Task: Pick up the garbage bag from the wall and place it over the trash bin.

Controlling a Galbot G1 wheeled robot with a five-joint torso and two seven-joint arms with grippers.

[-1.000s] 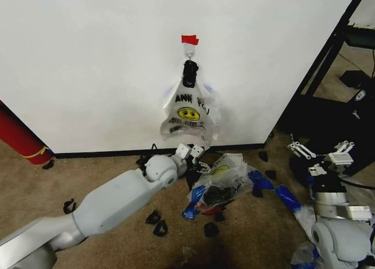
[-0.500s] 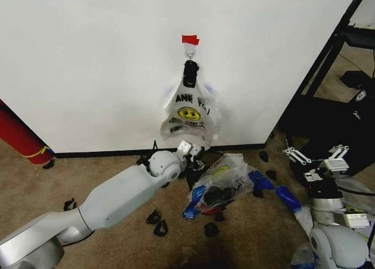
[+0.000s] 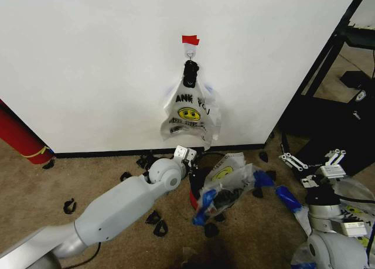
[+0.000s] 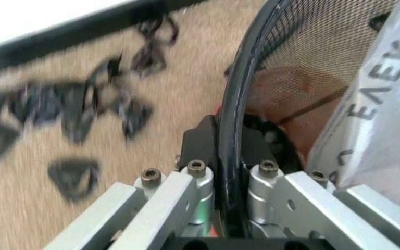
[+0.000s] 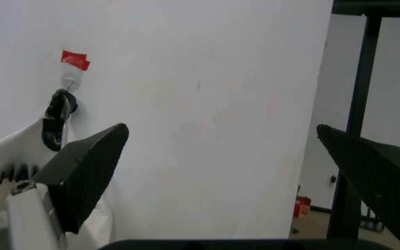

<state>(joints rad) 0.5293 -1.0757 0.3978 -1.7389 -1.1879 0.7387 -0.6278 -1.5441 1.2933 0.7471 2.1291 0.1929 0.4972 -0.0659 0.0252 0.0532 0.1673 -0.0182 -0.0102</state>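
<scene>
Trash bin now in left gripper [image 4: 229, 156].

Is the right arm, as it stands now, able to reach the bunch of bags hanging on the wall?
Probably yes: the right gripper is open and raised, with bare wall between it and the hanging bunch of bags. The left gripper clamps the trash bin rim.

The bin [image 3: 202, 194] is mostly hidden under the bag [image 3: 225, 186] draped on it, the small black scraps [image 4: 71, 112] on the carpet beside the bin are blurred past telling, and the red cylinder [image 3: 20, 137] left of the bin is cut off by the edge.
</scene>
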